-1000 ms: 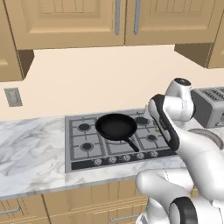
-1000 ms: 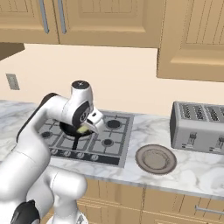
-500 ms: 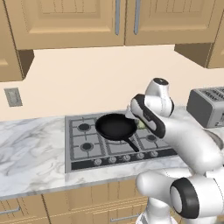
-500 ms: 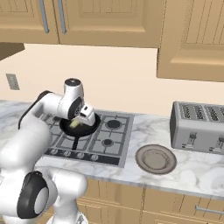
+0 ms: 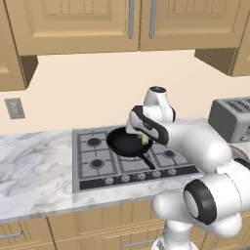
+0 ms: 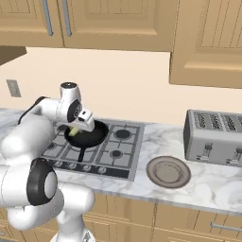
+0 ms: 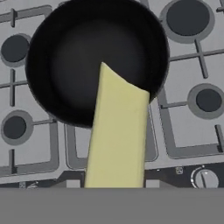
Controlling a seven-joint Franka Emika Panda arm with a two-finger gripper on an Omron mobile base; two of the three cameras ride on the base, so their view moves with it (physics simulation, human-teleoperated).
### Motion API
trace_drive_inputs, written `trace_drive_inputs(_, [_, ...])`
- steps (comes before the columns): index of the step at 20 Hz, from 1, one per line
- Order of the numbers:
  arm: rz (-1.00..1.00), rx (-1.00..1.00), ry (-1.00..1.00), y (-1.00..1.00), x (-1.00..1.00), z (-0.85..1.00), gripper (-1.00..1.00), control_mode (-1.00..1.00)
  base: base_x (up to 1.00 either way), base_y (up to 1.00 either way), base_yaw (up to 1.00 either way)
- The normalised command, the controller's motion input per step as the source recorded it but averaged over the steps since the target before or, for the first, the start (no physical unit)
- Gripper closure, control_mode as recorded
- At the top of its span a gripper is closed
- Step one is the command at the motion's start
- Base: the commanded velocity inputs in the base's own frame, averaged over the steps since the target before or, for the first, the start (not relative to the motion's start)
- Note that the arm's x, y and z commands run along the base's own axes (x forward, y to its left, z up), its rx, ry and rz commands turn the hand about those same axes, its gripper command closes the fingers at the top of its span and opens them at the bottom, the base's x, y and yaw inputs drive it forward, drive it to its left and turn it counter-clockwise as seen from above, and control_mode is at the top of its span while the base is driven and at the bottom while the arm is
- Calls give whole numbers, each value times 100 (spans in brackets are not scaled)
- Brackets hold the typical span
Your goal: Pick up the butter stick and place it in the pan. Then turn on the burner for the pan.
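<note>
**Trainee:** Where does the butter stick (image 7: 117, 135) sit, and what is the claw (image 5: 142, 135) doing?

**Onlooker:** From where I stand, the claw is clamped on the butter stick and holds it in the air above the pan (image 7: 94, 59). In the hand view the stick runs from 6 o'clock up toward the pan's centre, its far end over the black floor, its near part over the rim and the stove (image 7: 192, 65) grate. The pan rests on the centre burner with its handle (image 5: 148, 160) pointing at the front knobs (image 5: 139, 176).

**Trainee:** How should the placing be carried out?

**Onlooker:** Procedure, as I judge it:
1. Shift the hand toward 12 o'clock in the hand view until the whole stick lies inside the rim.
2. Lower until the stick is just above the pan floor; a high release may bounce it over the rim.
3. Part the fingers fully, then lift straight up so nothing drags the stick out.

**Trainee:** Any hazards?

**Onlooker:** Releasing now may leave the stick straddling the rim near 5 o'clock. Keep clear of the handle; nudging it could slide the pan off its burner. The knob (image 7: 205, 178) at 5 o'clock comes afterwards.
</note>
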Motion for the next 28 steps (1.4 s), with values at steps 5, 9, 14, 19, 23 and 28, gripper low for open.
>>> trace_drive_inputs(5, [1,-6,3,19,28,-41,100,-100,0,0,0])
trace_drive_inputs(9, [2,0,0,4,29,-22,100,-100,0,0,0])
trace_drive_inputs(14, [3,0,0,1,38,-26,100,-100,0,0,0])
trace_drive_inputs(19, [2,0,4,4,41,-23,100,-100,0,0,0])
trace_drive_inputs(23, [2,0,2,6,39,-26,100,-100,0,0,0])
trace_drive_inputs(28, [3,0,5,1,22,-22,100,-100,0,0,0])
